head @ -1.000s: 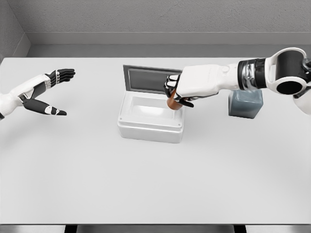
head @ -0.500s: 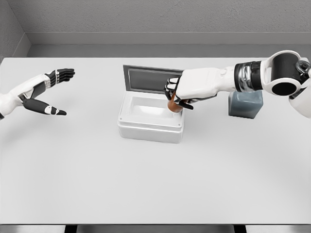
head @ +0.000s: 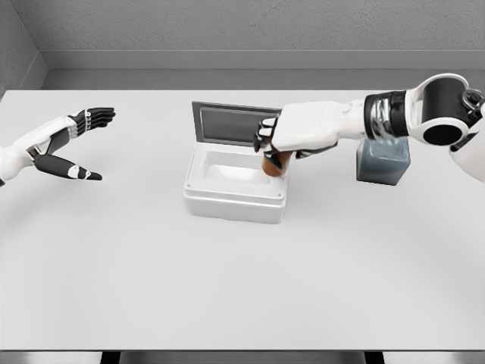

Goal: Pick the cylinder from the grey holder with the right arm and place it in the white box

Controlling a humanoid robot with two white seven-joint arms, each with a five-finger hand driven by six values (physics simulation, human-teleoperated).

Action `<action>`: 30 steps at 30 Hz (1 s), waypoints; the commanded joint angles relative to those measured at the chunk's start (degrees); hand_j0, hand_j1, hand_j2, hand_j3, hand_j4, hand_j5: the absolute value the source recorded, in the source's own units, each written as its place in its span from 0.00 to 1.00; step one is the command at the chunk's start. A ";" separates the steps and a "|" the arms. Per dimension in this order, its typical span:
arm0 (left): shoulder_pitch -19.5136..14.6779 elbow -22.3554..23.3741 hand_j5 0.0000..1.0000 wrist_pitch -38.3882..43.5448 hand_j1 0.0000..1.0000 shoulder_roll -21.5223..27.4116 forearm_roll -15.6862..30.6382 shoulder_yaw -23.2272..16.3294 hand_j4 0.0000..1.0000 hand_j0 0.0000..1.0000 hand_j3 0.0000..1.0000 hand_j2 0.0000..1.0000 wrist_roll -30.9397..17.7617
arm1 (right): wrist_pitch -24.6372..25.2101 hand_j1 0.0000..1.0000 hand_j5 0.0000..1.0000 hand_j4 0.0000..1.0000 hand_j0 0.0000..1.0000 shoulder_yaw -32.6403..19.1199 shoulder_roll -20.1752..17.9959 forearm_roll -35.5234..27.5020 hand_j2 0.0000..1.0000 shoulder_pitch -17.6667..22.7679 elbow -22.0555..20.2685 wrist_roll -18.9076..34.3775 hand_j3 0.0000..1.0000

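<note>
Right arm extends leftward from the right edge, right robot hand [head: 282, 144] at scene centre, fingers curled closed in a grasp. Left robot hand [head: 72, 144] at far left, fingers spread, relaxed.

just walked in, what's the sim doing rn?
The right hand holds a brown cylinder over the right end of the open white box, not yet released. The grey holder sits behind its forearm, on the table's right. The left hand hangs open at far left, idle.
</note>
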 commanded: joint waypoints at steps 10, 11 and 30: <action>0.00 -0.04 1.00 0.09 1.00 0.12 0.45 0.09 1.00 1.00 1.00 1.00 0.01 | 0.15 1.00 1.00 1.00 1.00 -11.07 -5.71 -1.50 1.00 0.00 -8.61 -0.02 1.00; 0.00 -0.04 1.00 0.09 1.00 0.12 0.45 0.09 1.00 1.00 1.00 1.00 0.01 | 0.15 1.00 1.00 1.00 1.00 -13.00 -7.29 -3.78 1.00 0.17 -8.61 -0.02 1.00; -9.32 3.65 1.00 8.90 1.00 -18.51 -8.78 1.41 1.00 1.00 1.00 1.00 0.01 | 0.15 1.00 1.00 1.00 1.00 -16.44 -24.53 -7.74 1.00 10.55 -8.25 -0.02 1.00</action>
